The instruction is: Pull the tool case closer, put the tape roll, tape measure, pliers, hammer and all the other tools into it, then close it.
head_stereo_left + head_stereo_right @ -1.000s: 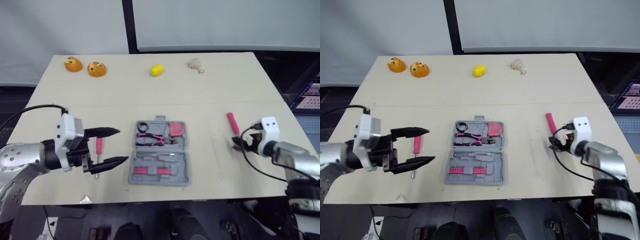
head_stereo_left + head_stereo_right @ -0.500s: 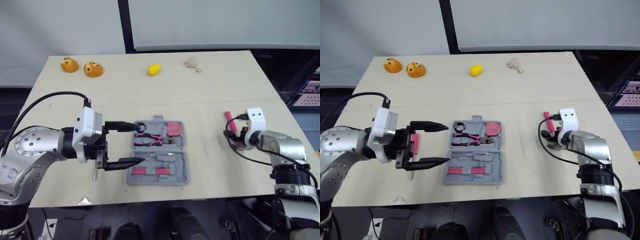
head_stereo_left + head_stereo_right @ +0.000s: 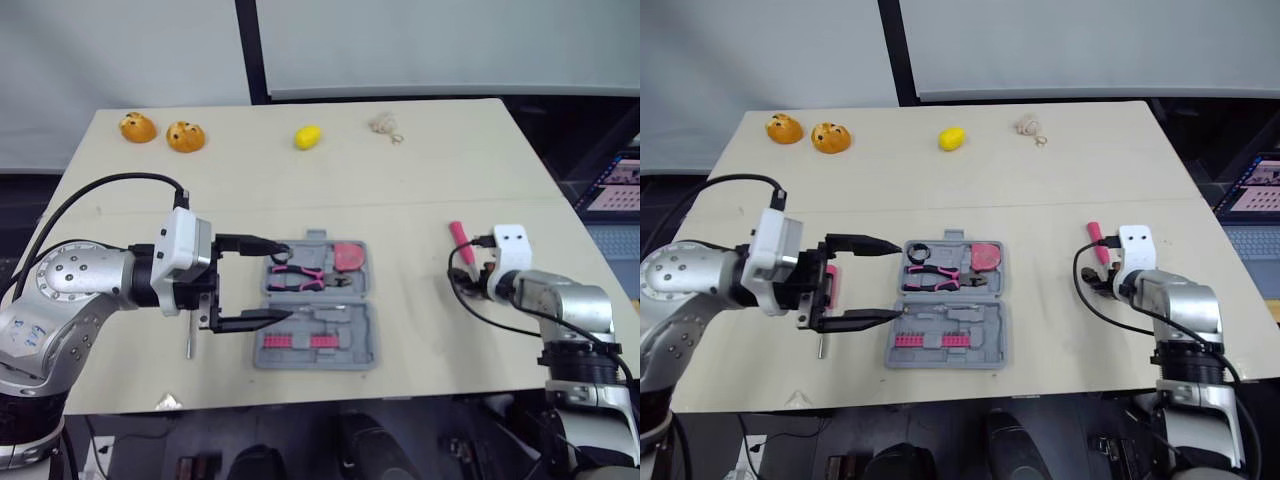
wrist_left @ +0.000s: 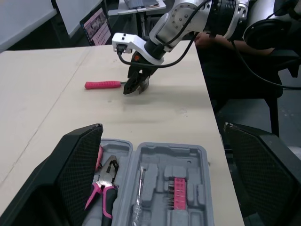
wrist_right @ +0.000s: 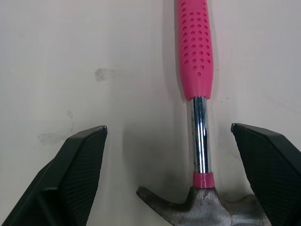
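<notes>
While it lies open near the front edge of the bench (image 3: 420, 150), tool case (image 3: 350, 325): pliers (image 3: 300, 276) seated in its farther half.
Left pincer (image 3: 287, 281): fingers wide apart, reaching over the case's left edge, gripping nothing.
Screwdriver (image 3: 189, 344): loose on the bench just left of that pincer (largely hidden behind it).
Right pincer (image 5: 168, 129): fingers apart, poised at the hammer's head, not clamped.
Hammer (image 5: 194, 47): well right of the case; its steel head lies between the right fingers, and its pink grip runs straight away from the pincer toward the far side.
Nearer arm: the right, plainly.
Coming move, by my judgement: close across the long axis, on the neck just behind the head.
Far edge: two orange things (image 3: 160, 132) and a yellow fruit (image 3: 307, 137), no part of the task.
</notes>
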Controlling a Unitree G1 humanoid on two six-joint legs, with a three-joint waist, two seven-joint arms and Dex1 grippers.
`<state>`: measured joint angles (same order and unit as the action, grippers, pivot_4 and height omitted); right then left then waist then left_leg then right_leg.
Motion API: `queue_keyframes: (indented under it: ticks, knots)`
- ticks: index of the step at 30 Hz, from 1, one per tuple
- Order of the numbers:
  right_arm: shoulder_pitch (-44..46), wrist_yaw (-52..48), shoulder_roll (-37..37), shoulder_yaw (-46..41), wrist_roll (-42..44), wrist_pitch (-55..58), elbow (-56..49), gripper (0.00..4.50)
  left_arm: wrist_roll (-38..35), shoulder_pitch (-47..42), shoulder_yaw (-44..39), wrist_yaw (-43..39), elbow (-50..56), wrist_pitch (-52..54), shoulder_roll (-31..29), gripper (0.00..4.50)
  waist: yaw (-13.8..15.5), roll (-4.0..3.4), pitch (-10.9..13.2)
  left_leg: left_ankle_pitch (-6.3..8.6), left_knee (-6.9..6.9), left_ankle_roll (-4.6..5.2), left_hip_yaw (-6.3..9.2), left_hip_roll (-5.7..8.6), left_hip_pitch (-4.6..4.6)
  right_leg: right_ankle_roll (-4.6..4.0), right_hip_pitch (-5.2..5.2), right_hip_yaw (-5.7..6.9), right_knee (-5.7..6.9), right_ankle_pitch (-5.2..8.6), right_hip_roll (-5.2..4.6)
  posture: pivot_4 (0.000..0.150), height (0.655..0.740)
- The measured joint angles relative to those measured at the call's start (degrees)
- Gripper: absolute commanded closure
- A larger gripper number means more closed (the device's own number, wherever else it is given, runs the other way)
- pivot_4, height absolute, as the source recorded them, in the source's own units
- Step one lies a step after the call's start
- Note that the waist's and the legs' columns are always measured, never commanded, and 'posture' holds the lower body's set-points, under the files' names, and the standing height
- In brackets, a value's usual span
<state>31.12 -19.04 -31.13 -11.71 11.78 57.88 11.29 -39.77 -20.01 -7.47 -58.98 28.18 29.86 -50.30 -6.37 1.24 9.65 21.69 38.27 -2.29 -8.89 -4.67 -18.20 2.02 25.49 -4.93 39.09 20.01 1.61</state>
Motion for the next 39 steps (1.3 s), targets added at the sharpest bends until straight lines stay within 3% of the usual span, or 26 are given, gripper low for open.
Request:
queue_keyframes:
  ticks: [5, 8, 10, 17, 20, 24, 39]
  knots:
    - [0.2, 1.3, 0.2, -0.5, -0.1, -1.6, 3.1, 0.05, 0.6, -0.5, 1.1, -0.3, -0.5, 0.0, 0.2, 0.0, 0.0, 0.0, 0.0, 0.0, 0.02, 0.0, 0.0, 0.0, 0.0, 0.0, 0.0, 0.0, 0.01, 0.0, 0.0, 0.15, 0.74]
    - [0.1, 1.4, 0.2, -0.8, -0.2, -2.6, 4.7, 0.9, 0.8, -0.8, 1.1, -0.3, -0.8, 0.0, 0.2, 0.0, -0.1, 0.0, 0.0, 0.0, 0.02, 0.0, 0.0, 0.0, 0.0, 0.0, 0.0, -0.01, 0.03, 0.0, 0.0, 0.15, 0.74]
    - [0.1, 1.4, 0.2, -0.8, -0.2, -3.1, 5.0, 1.84, 0.9, -0.9, 1.1, -0.4, -0.9, 0.0, 0.3, 0.0, -0.1, 0.0, 0.0, 0.0, 0.02, 0.0, -0.01, 0.0, 0.01, 0.0, 0.0, -0.02, 0.04, 0.0, 0.01, 0.15, 0.74]
    - [0.2, 1.3, 0.2, -0.8, -0.3, -6.1, 7.3, 1.84, 1.4, -1.2, 1.4, -0.5, -1.5, -0.1, 0.3, 0.0, -0.1, 0.0, 0.0, 0.0, 0.11, 0.0, -0.01, 0.0, 0.01, 0.01, 0.0, -0.03, 0.09, -0.01, 0.01, 0.15, 0.74]
    - [0.2, 1.3, 0.2, -0.7, -0.3, -7.2, 8.1, 2.53, 1.6, -1.2, 1.4, -0.5, -1.6, -0.4, 0.3, 0.0, -0.1, 0.01, 0.0, 0.0, 0.23, 0.0, -0.01, 0.0, 0.01, 0.01, 0.0, -0.03, 0.18, -0.01, 0.01, 0.15, 0.74]
    - [0.3, 1.2, 0.2, -0.4, -0.3, -8.7, 8.9, 4.48, 1.8, -1.2, 1.4, -0.6, -1.6, -0.6, 0.3, 0.0, 0.1, 0.02, 0.0, 0.0, 0.36, 0.0, 0.0, 0.0, -0.01, 0.01, -0.01, -0.04, 0.25, -0.01, 0.0, 0.15, 0.74]
    - [-0.3, -2.4, -1.6, 0.5, -0.4, -11.3, 9.0, 4.48, 2.1, -1.2, 1.4, -2.5, -2.2, -1.3, 0.3, 0.0, 0.0, 0.01, 0.0, 0.0, 0.41, 0.01, 0.01, -0.01, -0.04, 0.02, 0.0, -0.05, 0.3, -0.01, 0.01, 0.15, 0.74]
